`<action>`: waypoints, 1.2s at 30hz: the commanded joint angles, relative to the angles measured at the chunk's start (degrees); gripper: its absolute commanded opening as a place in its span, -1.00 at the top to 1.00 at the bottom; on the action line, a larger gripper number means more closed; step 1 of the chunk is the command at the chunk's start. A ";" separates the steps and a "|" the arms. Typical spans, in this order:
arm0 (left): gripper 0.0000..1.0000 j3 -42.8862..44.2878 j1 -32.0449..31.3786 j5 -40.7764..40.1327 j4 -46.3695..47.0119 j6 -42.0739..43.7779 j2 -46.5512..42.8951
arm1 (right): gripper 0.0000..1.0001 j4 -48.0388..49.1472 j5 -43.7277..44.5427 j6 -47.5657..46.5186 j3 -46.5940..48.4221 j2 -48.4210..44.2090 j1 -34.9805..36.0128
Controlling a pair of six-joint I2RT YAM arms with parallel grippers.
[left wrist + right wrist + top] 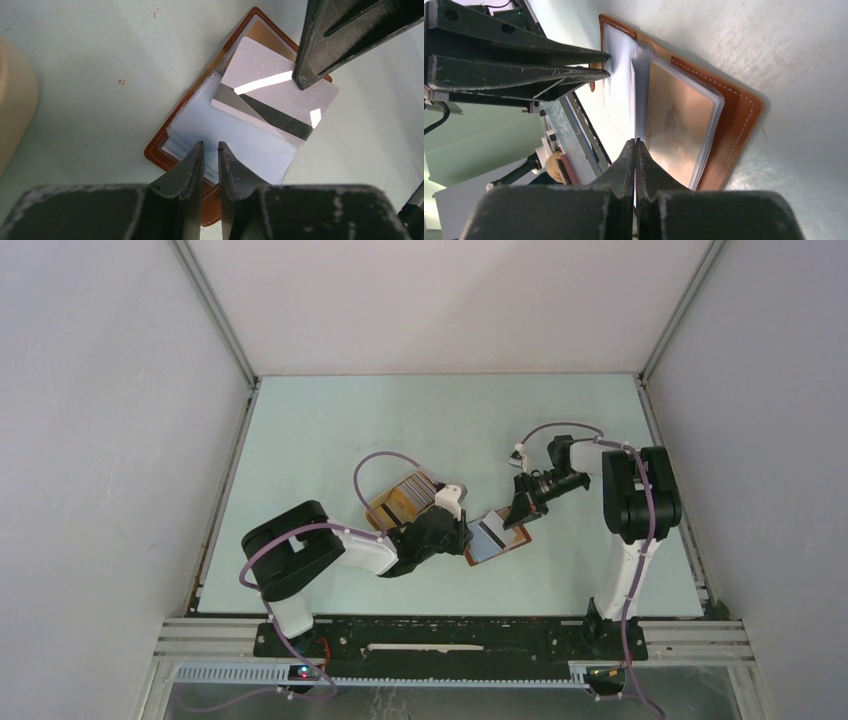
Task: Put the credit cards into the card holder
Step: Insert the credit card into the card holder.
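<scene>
The right end effector is pinching one edge of a silver card with a dark magnetic stripe. It is holding the card tilted over the open brown card holder, which is lying near the middle of the table. Faint marks on a copper-coloured card in one of the clear pockets are showing too blurred to read. The left end effector is standing narrow at the pockets' edge; whether it is gripping a sleeve I cannot tell. More cards are sitting in the tan tray just left of the holder.
</scene>
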 commanded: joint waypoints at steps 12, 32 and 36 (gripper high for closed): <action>0.60 -0.14 -0.32 0.78 1.55 0.67 -1.98 | 1.00 10.57 3.17 6.20 -2.70 -1.67 1.21; 0.62 -0.18 -0.32 1.41 1.78 0.74 -1.98 | 1.00 14.36 7.38 6.06 -4.52 -7.38 2.34; 0.62 -0.05 -0.32 1.46 1.79 0.83 -1.78 | 1.00 14.78 9.47 5.63 -4.63 -8.76 3.20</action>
